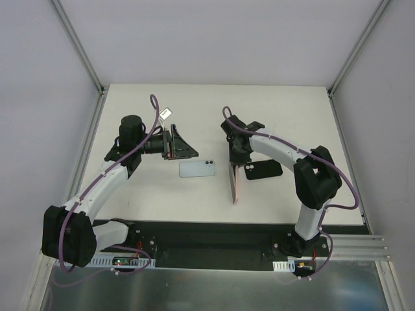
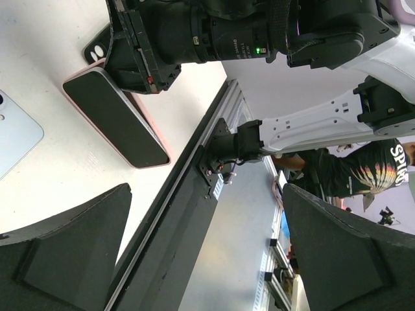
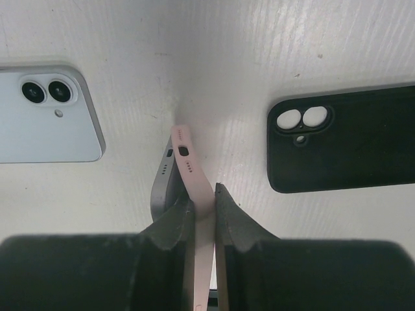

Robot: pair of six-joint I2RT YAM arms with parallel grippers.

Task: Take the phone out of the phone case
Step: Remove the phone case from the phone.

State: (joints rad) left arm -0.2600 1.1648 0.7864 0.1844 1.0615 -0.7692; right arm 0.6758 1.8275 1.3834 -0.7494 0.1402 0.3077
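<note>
A pink phone case [image 3: 192, 170] stands on its long edge on the table, pinched between the shut fingers of my right gripper [image 3: 202, 194]. The grey phone [image 3: 161, 181] inside it has its bottom end peeled out of the case to the left. From above, the case [image 1: 235, 184] stands below the right gripper [image 1: 236, 163]. In the left wrist view the phone's dark screen [image 2: 117, 120] faces the camera. My left gripper [image 2: 207, 259] is open and empty. It hangs left of the case above the table [image 1: 180, 146].
A light blue phone [image 1: 196, 169] lies face down between the two grippers, also in the right wrist view [image 3: 45, 120]. An empty black case [image 1: 262, 170] lies right of the pink case, also in the right wrist view [image 3: 343, 146]. The black base rail [image 1: 214, 233] runs along the near edge.
</note>
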